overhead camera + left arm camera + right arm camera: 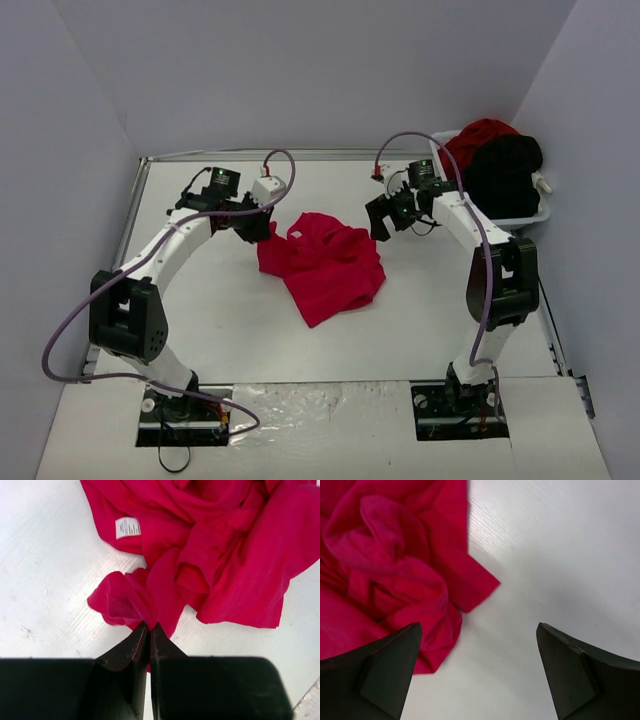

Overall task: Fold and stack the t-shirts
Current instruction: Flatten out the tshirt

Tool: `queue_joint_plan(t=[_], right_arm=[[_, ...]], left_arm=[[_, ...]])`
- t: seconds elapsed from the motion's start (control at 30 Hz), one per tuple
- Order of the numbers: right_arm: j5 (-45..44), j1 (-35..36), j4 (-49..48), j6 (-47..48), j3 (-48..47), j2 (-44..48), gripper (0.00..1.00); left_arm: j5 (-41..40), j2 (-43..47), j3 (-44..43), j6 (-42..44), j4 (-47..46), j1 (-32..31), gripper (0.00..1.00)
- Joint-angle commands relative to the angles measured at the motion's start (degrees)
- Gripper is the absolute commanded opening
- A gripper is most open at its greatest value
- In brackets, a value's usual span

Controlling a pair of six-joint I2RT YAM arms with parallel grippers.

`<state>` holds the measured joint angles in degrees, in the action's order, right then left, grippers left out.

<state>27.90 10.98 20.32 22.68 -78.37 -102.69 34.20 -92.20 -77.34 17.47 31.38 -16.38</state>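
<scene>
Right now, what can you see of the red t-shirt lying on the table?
The red t-shirt is soft, bright red cloth, lying crumpled and unfolded on the white table between the two arms. A white label shows near one edge. The left tool is shut on a bunched fold at the shirt's left side. The right tool hangs open by its right edge, apparently not touching it.

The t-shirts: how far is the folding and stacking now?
Done: nothing folded. In hand: left jaws shut on an edge of the crumpled red t-shirt, right jaws open beside it. Left: folding it, plus the red shirt and black shirt in the basket.
</scene>
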Motion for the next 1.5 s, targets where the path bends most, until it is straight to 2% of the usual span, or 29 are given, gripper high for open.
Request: queue_joint_plan(t=[0.0, 0.1, 0.2, 0.23, 0.3, 0.33, 0.47, 0.57, 0.8, 0.93, 1.07, 1.47], right_arm=[[5.32, 1.85, 5.26, 1.05, -5.21, -5.31, 0.94], [8.92, 2.81, 6.58, 2.02, -7.67, -9.44, 0.92], [11.21, 3.69, 8.68, 2.98, -9.69, -12.08, 0.81], [11.12, 4.22, 9.04, 3.25, -10.13, -12.53, 0.51], [9.73, 4.40, 9.48, 3.16, -10.84, -13.32, 0.21], [9.37, 4.40, 9.57, 3.42, -11.28, -13.23, 0.00], [4.72, 3.96, 9.48, 3.52, -12.42, -8.50, 0.00], [0.32, 3.08, 9.57, 2.47, -15.75, -3.67, 0.00], [-3.73, -4.81, 9.57, -0.17, -22.79, 6.70, 0.00], [-4.96, -7.82, 9.65, 0.26, -22.71, 10.48, 0.00], [-6.28, -8.43, 9.65, 0.53, -20.69, 12.95, 0.00], [-7.07, -9.05, 9.65, 1.40, -14.89, 14.98, 0.00]], left_arm=[[-0.27, 0.71, 1.05, 1.69, 3.34, 0.21, 0.02], [-0.09, 0.62, 0.70, 1.69, 3.78, 0.21, 0.02], [-0.18, 0.53, 0.44, 1.51, 4.04, 0.21, 0.02], [-0.18, 0.53, 0.26, 1.60, 4.04, 0.21, 0.02], [-0.27, 0.53, 0.26, 1.60, 4.13, 0.21, 0.02], [-0.53, 0.53, 0.00, 1.77, 4.57, 0.21, 0.02], [-3.25, 1.85, -1.32, 3.09, 6.59, 1.17, 0.03], [-7.73, 3.08, -4.29, 3.00, 7.29, 4.68, 0.02], [-6.60, 4.93, -18.36, 1.77, 10.89, 23.91, 0.02], [-6.25, 6.86, -23.46, 3.35, 13.36, 28.06, 0.02], [-6.07, 10.28, -23.47, 4.58, 13.98, 29.21, 0.02], [-5.45, 15.47, -13.98, 6.70, 14.77, 29.21, 0.02]])
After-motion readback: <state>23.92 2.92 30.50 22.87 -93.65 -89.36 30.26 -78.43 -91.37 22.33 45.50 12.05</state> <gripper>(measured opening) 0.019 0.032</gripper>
